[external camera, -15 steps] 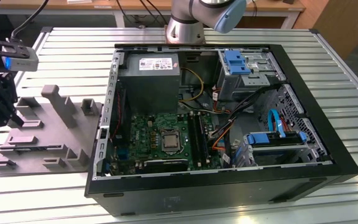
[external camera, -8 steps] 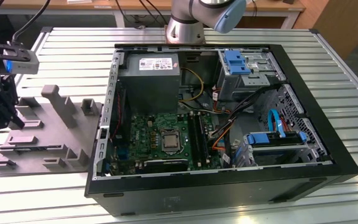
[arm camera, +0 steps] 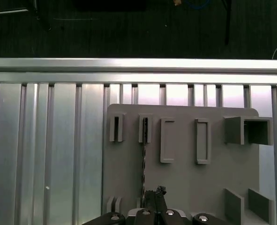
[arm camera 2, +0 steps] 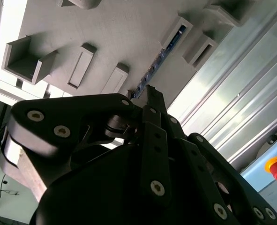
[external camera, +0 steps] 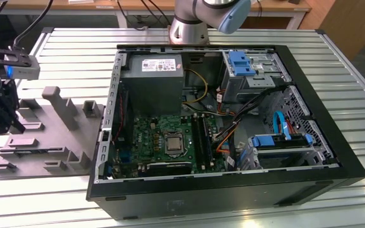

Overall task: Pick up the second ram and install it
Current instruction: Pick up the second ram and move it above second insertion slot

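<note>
So the second ram point(arm camera: 143, 159) stands on edge in the gray holder point(arm camera: 185, 183) — likely for an easy pinch — with the gripper point(arm camera: 157, 193) just beside it, jaws closed together, holding nothing.

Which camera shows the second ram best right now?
The second wrist view: the second ram shows its blue face, standing in the gray fixture. The first wrist view has the ram edge-on, a thin dark line. The exterior view gives the fixture, with the gripper at it.
</note>
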### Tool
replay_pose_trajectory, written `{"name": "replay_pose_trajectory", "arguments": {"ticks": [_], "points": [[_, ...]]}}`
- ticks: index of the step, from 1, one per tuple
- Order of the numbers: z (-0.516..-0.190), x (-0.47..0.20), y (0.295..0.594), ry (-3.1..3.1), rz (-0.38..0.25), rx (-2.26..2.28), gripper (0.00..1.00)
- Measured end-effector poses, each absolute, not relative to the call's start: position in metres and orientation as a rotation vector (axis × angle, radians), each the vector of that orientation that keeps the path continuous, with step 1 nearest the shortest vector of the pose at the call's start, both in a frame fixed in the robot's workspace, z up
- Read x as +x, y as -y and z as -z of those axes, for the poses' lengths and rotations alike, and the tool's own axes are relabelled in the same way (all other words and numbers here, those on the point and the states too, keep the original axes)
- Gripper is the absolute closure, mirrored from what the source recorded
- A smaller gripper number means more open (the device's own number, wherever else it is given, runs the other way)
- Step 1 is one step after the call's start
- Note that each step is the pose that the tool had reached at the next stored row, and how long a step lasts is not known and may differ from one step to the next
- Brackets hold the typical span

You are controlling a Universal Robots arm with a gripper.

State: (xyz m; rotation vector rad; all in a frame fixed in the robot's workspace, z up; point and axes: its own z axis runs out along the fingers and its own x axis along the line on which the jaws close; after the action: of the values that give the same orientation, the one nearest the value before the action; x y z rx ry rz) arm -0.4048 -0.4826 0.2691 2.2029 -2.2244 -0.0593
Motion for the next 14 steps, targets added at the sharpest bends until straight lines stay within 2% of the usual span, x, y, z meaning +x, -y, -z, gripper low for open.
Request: {"name": "replay_pose_trajectory", "arguments": {"ticks": [14], "points": [[-0.251, -0.409, 0.483, 2.224, 0.059, 2.203, 0.89]]}}
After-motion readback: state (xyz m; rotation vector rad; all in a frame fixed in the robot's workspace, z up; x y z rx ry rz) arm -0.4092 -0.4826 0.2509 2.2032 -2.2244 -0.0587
